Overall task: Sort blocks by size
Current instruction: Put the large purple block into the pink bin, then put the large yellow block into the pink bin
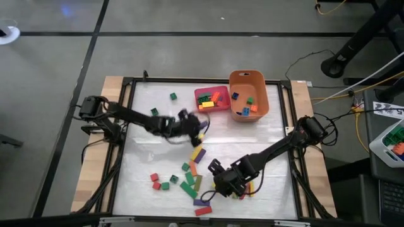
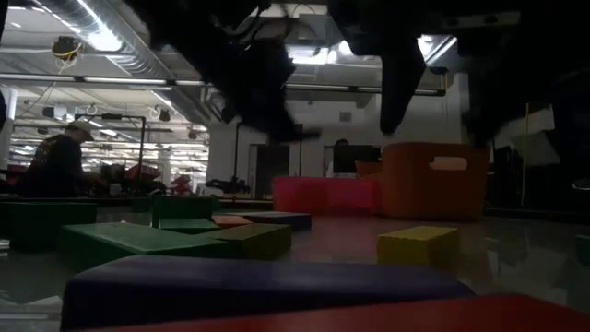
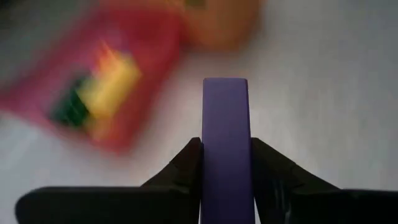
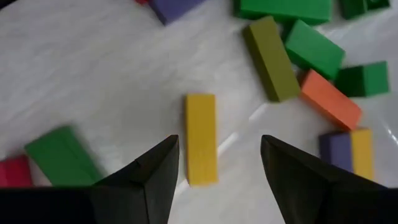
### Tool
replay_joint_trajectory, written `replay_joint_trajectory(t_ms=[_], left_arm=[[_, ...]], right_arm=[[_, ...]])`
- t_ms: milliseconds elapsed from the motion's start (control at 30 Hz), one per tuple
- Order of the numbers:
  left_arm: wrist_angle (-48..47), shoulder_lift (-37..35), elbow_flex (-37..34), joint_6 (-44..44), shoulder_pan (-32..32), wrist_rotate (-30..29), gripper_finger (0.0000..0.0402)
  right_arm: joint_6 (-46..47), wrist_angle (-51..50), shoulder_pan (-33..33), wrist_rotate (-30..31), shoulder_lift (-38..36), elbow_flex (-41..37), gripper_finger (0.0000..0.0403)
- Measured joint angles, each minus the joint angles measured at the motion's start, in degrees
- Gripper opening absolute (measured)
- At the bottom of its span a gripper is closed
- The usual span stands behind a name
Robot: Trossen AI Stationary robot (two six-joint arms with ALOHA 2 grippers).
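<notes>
Currently: left gripper [image 3: 226,163] clamps a purple bar [image 3: 226,130] bound for the pink tray [image 1: 211,98] at upper centre; right gripper [image 4: 219,163], fingers spread, straddles a yellow bar [image 4: 201,138] at lower centre.

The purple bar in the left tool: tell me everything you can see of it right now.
The purple bar is a long, flat-faced rectangular block, solid matte purple with squared edges and no markings. The left tool is shut on it, a dark finger pressed against each long side, and the bar's free end juts forward past the fingertips. Nothing else touches it. It is off the white table, and the pink tray and orange tub lie ahead of it, blurred.
</notes>
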Motion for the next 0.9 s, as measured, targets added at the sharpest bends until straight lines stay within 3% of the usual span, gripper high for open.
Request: replay_joint_trajectory(t_ms=[133, 267, 500, 667, 900], left_arm=[[5.6, -0.5, 3.1, 10.8, 6.7, -0.2, 0.0088], [14.1, 0.8, 3.5, 16.9, 13.5, 0.6, 0.0129], [14.3, 2.1, 3.5, 9.6, 20.6, 11.1, 0.0172], [13.3, 2.1, 3.5, 4.1, 21.0, 12.1, 0.0173], [7.2, -0.8, 3.5, 4.6, 18.4, 15.1, 0.0168]], right_arm=[[0.6, 5.7, 0.4, 0.0, 0.0, -2.9, 0.0227], [0.9, 8.7, 0.3, 0.1, 0.0, -4.6, 0.0227], [0.9, 11.6, 0.3, 0.1, 0.0, -6.5, 0.0227], [0.9, 11.6, 0.3, 0.1, 0.0, -6.6, 0.0227], [0.8, 11.7, 0.1, 0.1, 0.6, -6.6, 0.0227]])
